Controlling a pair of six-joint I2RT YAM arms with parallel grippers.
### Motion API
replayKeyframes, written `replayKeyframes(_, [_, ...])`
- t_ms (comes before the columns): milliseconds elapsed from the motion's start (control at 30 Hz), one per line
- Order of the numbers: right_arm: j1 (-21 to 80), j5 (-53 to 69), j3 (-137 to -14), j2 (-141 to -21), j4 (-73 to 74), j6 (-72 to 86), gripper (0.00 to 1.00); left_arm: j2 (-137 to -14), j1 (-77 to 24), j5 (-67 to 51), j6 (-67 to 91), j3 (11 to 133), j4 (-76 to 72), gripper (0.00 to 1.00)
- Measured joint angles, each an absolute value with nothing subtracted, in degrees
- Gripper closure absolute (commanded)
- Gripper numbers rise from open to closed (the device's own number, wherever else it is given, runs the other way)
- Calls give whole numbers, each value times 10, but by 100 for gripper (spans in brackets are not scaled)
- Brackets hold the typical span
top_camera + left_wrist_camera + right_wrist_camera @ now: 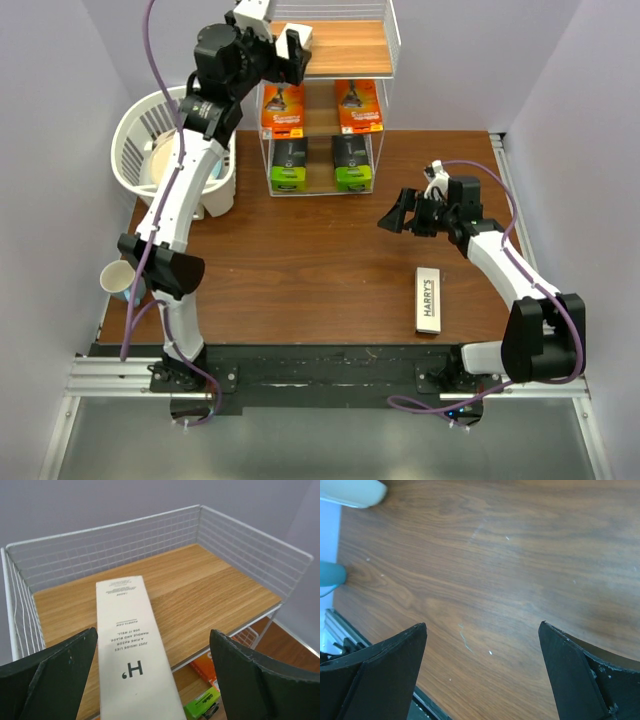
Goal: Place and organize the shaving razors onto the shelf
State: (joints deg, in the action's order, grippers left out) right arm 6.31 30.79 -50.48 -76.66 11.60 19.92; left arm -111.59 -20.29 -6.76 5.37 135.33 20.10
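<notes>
Dark wood table (300,260) — pale lilac walls (50,100) — white box (428,300) lying flat

Between my black left fingers (45,680) I am seeing a cream-white slim box (131,645) carrying dark grey print and a bold H. The shelf (215,590) is showing honey-brown wood grain inside a white wire grid. Two orange boxes (283,106) and two black-and-lime-green packs (289,163) are standing out brightly. The table (300,260) is showing a darker brown grain, and the HARRY'S box (429,300) is showing white with black letters.
</notes>
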Motion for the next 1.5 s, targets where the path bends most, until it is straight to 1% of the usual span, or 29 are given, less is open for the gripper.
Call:
replayKeyframes(33, [63, 314, -509, -767, 114, 199, 1, -1113, -202, -87, 54, 1353, 191, 0])
replayKeyframes(67, [63, 322, -517, -767, 112, 199, 3, -1109, -202, -99, 54, 1353, 184, 0])
replayKeyframes(133, [65, 331, -544, -767, 111, 193, 10, -1094, -201, -127, 51, 1353, 168, 0])
replayKeyframes(167, [67, 334, -561, -767, 112, 190, 16, -1082, -201, -139, 49, 1350, 162, 0])
replayKeyframes(200, [70, 337, -587, -768, 111, 185, 26, -1070, -200, -147, 47, 1346, 155, 1])
replayKeyframes(233, [74, 338, -618, -771, 110, 179, 34, -1050, -199, -153, 42, 1332, 142, 5])
replayKeyframes(267, [80, 338, -654, -774, 107, 173, 42, -1020, -199, -154, 37, 1308, 133, 11])
replayKeyframes(300, [89, 336, -692, -780, 104, 167, 62, -992, -197, -153, 33, 1286, 124, 26])
replayKeyframes(333, [96, 332, -722, -786, 98, 163, 70, -969, -195, -152, 32, 1269, 118, 36])
replayKeyframes(367, [108, 324, -770, -795, 94, 158, 79, -933, -191, -147, 25, 1232, 103, 49])
replayKeyframes(400, [118, 321, -800, -803, 88, 151, 98, -900, -188, -141, 23, 1195, 89, 79])
replayKeyframes(433, [135, 309, -842, -814, 79, 146, 100, -860, -184, -134, 18, 1147, 76, 93])
replayKeyframes(467, [149, 300, -870, -822, 75, 138, 100, -822, -181, -127, 13, 1100, 58, 100])
replayKeyframes(533, [184, 268, -930, -842, 69, 126, 100, -758, -177, -114, -5, 1009, 18, 100])
replayKeyframes(600, [222, 225, -984, -868, 60, 117, 100, -723, -176, -103, -13, 953, 6, 100])
replayKeyframes(700, [259, 156, -1046, -917, 50, 112, 100, -710, -173, -98, -13, 909, -9, 100])
replayKeyframes(900, [303, 23, -1179, -1058, 44, 80, 100, -718, -167, -116, -11, 822, -2, 100])
replayKeyframes(1000, [322, -35, -1227, -1119, 42, 55, 100, -723, -167, -135, -3, 799, -1, 100])
replayKeyframes(1133, [343, -69, -1269, -1164, 39, 36, 100, -726, -167, -154, 10, 796, -2, 100])
replayKeyframes(1300, [354, -83, -1314, -1194, 38, 23, 100, -726, -166, -174, 23, 796, -14, 100])
replayKeyframes(1500, [355, -77, -1320, -1198, 39, 23, 100, -734, -166, -192, 31, 796, -21, 100])
